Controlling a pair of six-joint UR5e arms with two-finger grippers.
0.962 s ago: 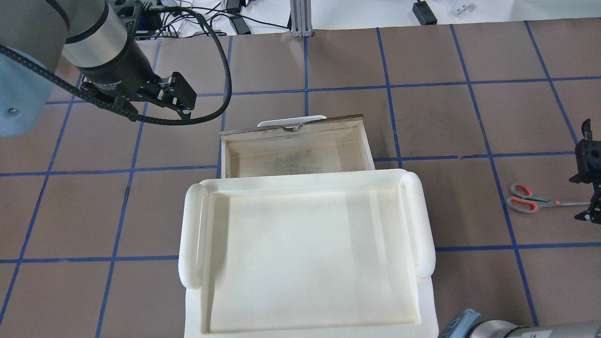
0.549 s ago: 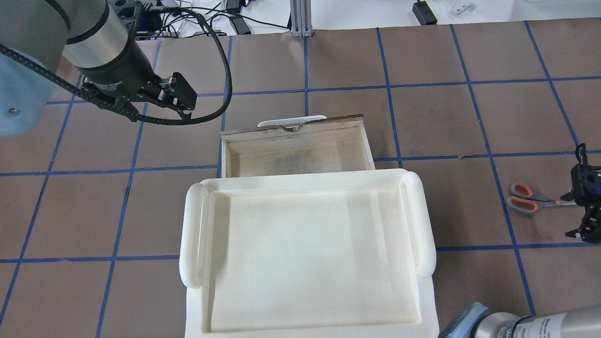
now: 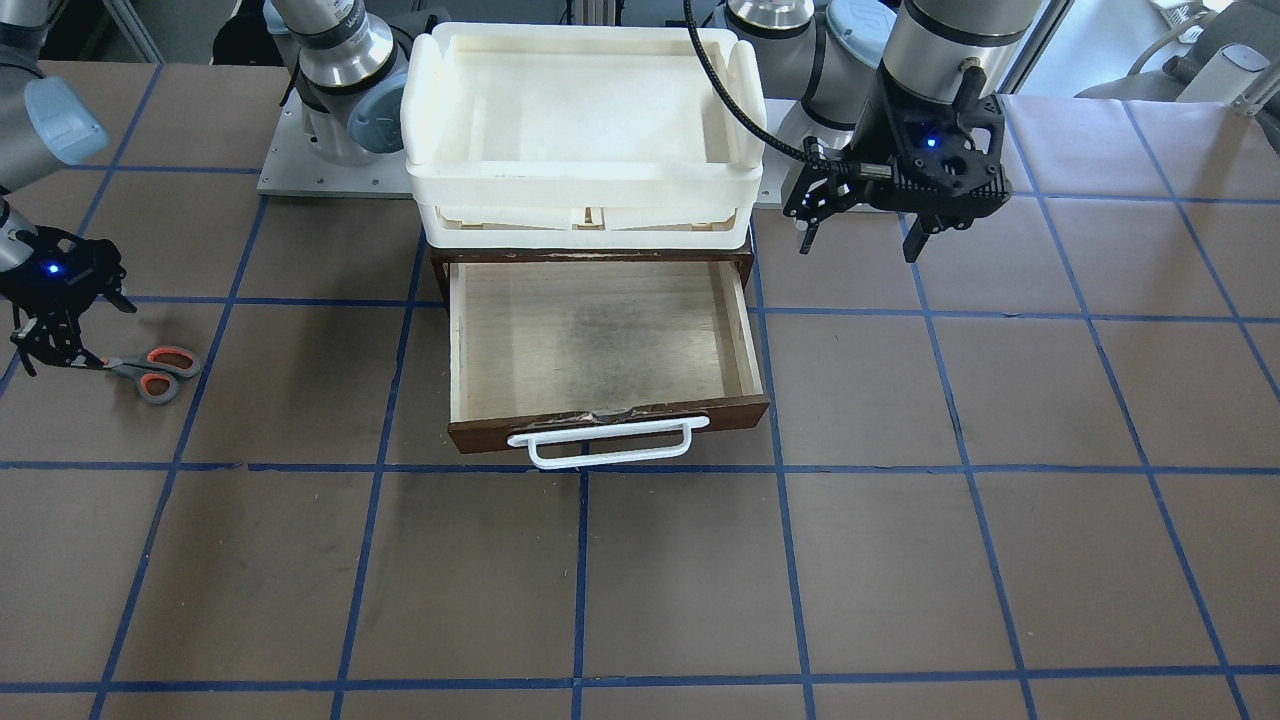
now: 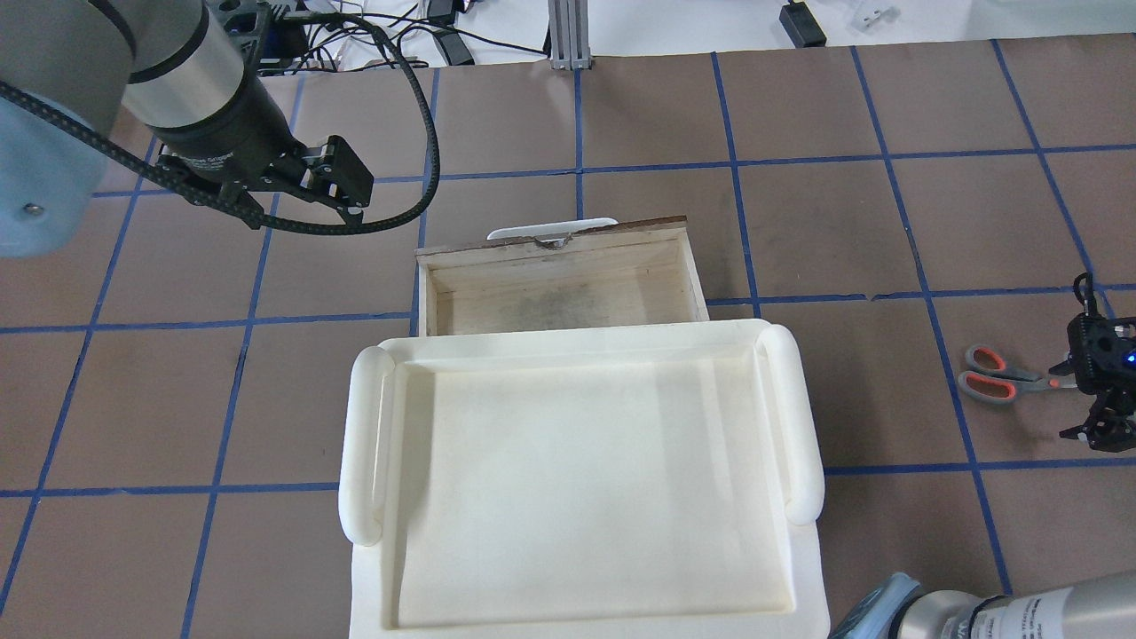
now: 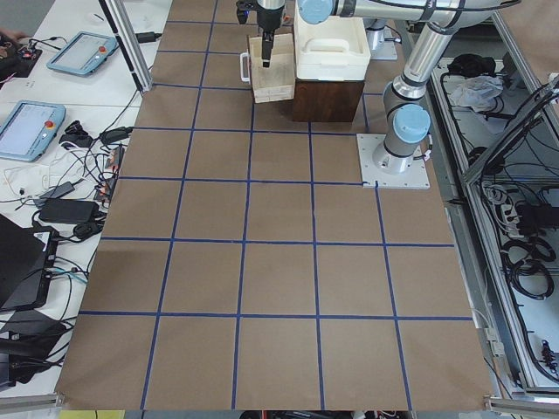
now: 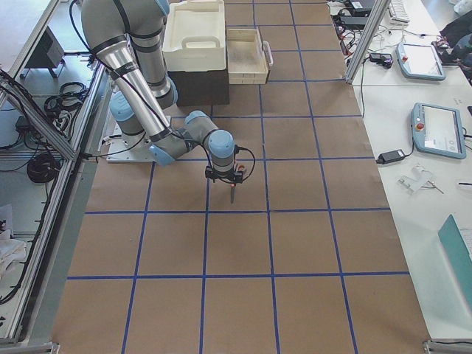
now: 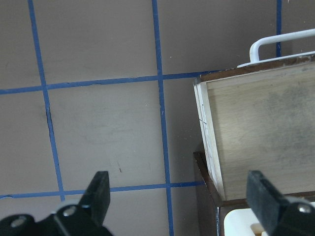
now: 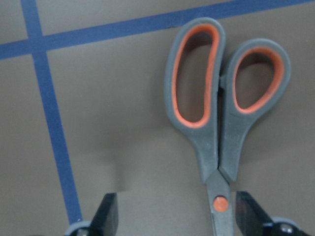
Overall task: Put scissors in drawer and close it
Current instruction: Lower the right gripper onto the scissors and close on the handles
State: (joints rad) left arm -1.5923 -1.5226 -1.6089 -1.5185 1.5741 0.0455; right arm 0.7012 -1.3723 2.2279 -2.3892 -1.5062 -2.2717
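The scissors [image 4: 998, 374] lie flat on the brown table at the right, handles pointing toward the drawer; they also show in the front view [image 3: 150, 372] and close up in the right wrist view [image 8: 221, 123]. My right gripper [image 4: 1096, 399] is open and low over their blade end, with the pivot between its fingers [image 8: 251, 216]. The blades are hidden below it. The drawer [image 4: 559, 293] is pulled open and empty, with its white handle [image 3: 600, 445] on the far side. My left gripper [image 4: 355, 191] is open and empty, hovering left of the drawer [image 7: 261, 132].
A cream-white plastic tray [image 4: 803, 417] sits on top of the dark cabinet [image 3: 440, 270] that holds the drawer. Blue tape lines grid the table. Cables and teach pendants [image 6: 431, 125] lie beyond the table edges.
My right gripper has come down and in over the scissors' blade end, still open. The scissors, the drawer and my left arm have hardly moved.
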